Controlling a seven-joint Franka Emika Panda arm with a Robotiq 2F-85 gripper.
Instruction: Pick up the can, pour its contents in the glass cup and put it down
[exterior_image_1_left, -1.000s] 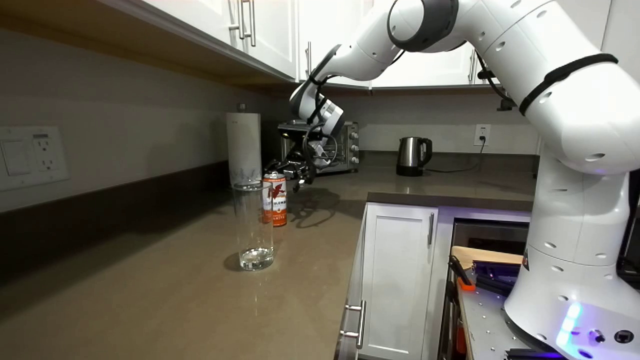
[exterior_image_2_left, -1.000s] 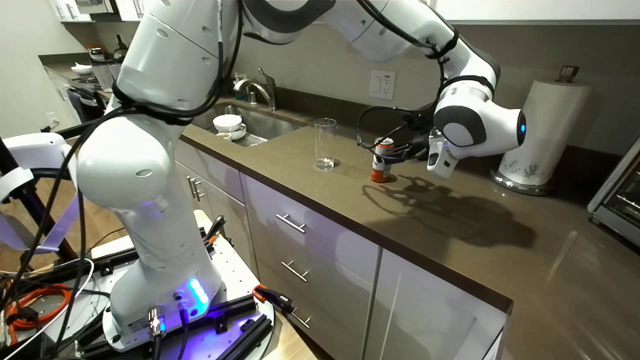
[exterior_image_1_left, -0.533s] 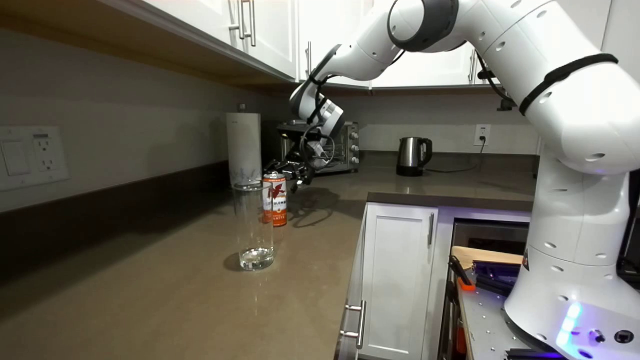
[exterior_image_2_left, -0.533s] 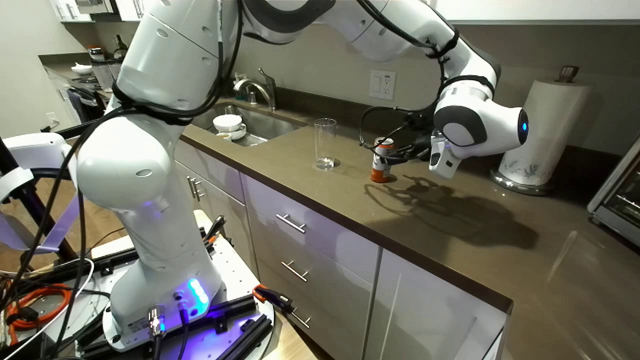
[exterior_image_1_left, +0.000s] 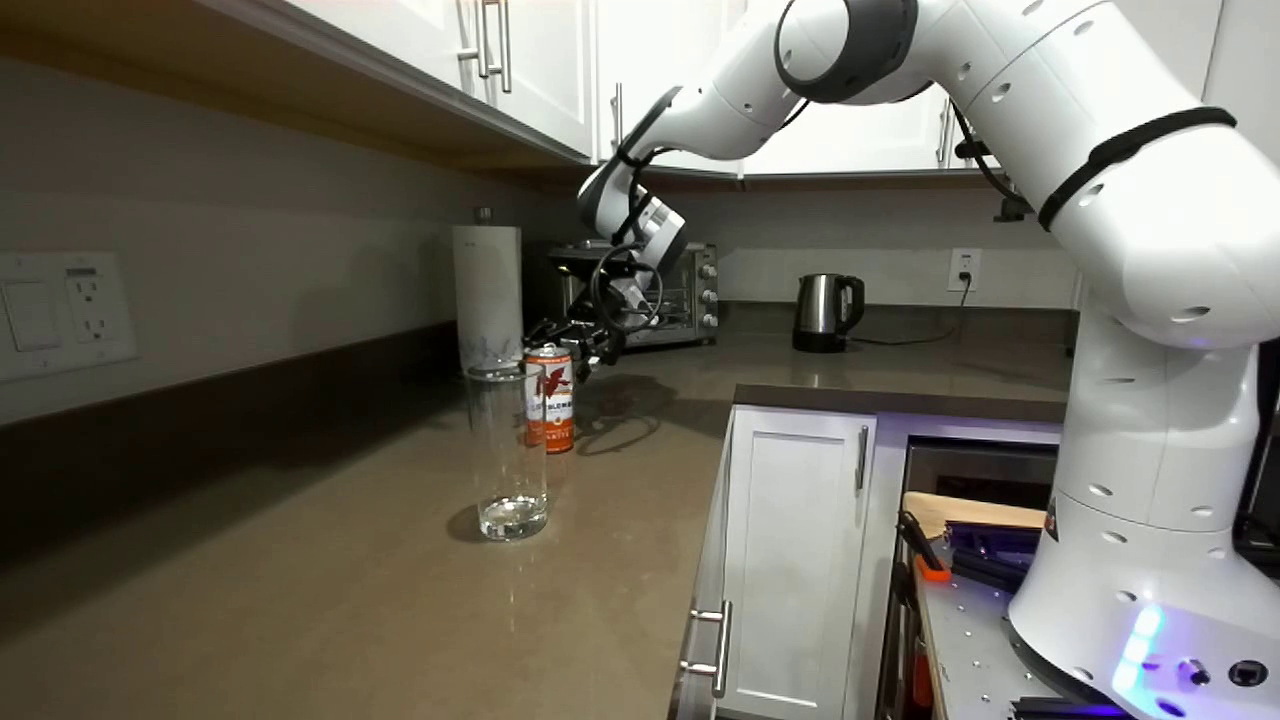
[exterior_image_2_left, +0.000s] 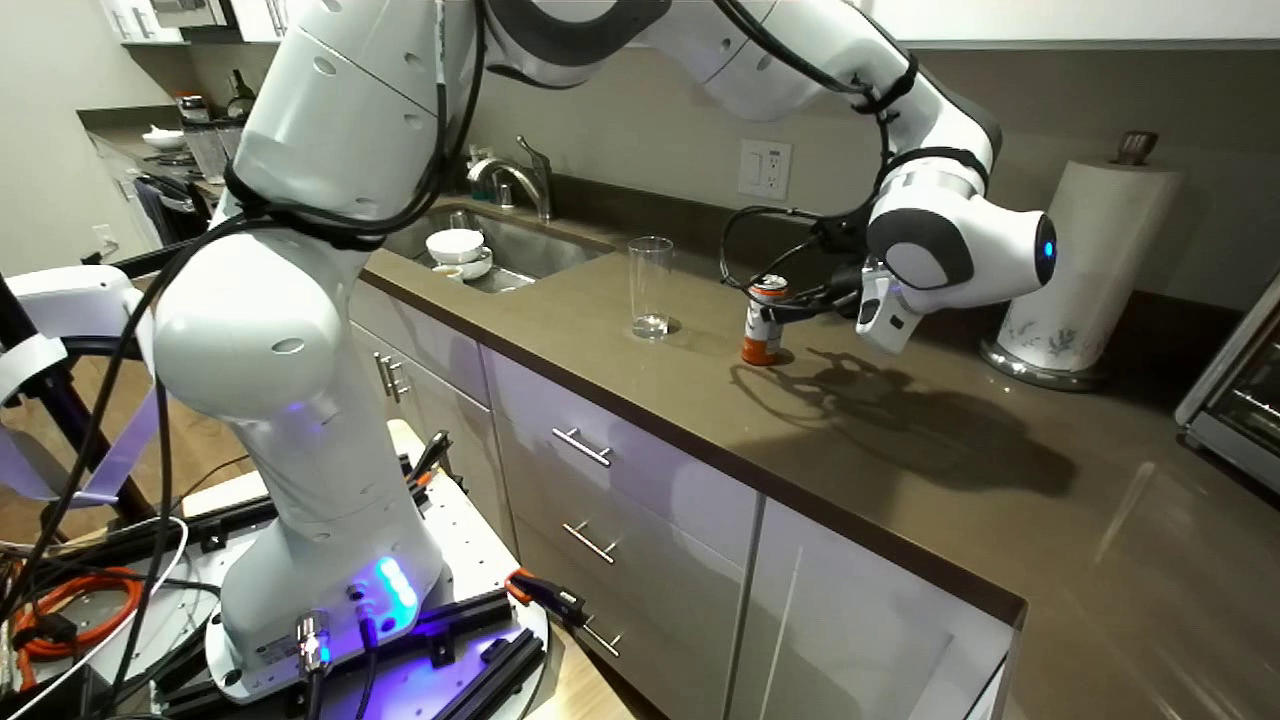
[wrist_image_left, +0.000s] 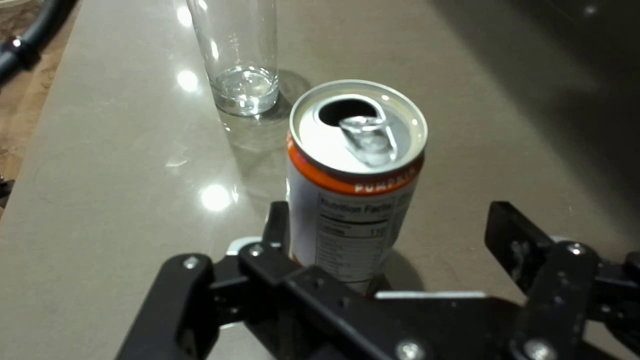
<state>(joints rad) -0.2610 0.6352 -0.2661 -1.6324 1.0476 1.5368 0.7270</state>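
The can (wrist_image_left: 350, 225), orange and white with a silver top, stands upright on the counter with its tab raised and its mouth open. In the wrist view my gripper (wrist_image_left: 391, 230) is open, its jaws wide apart. The left finger (wrist_image_left: 276, 227) is close beside the can's left side; whether they touch I cannot tell. A wide gap separates the can from the right finger (wrist_image_left: 515, 240). Beyond the can stands the clear glass cup (wrist_image_left: 245, 90), upright, also visible in an exterior view (exterior_image_2_left: 650, 290). In an exterior view the glass cup (exterior_image_1_left: 510, 460) overlaps the can (exterior_image_1_left: 560, 405).
A paper-towel roll (exterior_image_2_left: 1085, 270) stands behind the arm near the wall. A toaster oven (exterior_image_1_left: 690, 290) and a kettle (exterior_image_1_left: 820, 312) are farther along the counter (exterior_image_2_left: 700, 390). The sink (exterior_image_2_left: 540, 255) with white bowls lies past the glass cup. Cupboards (exterior_image_1_left: 540, 70) hang overhead.
My gripper has shifted slightly. The can and the glass cup have not moved.
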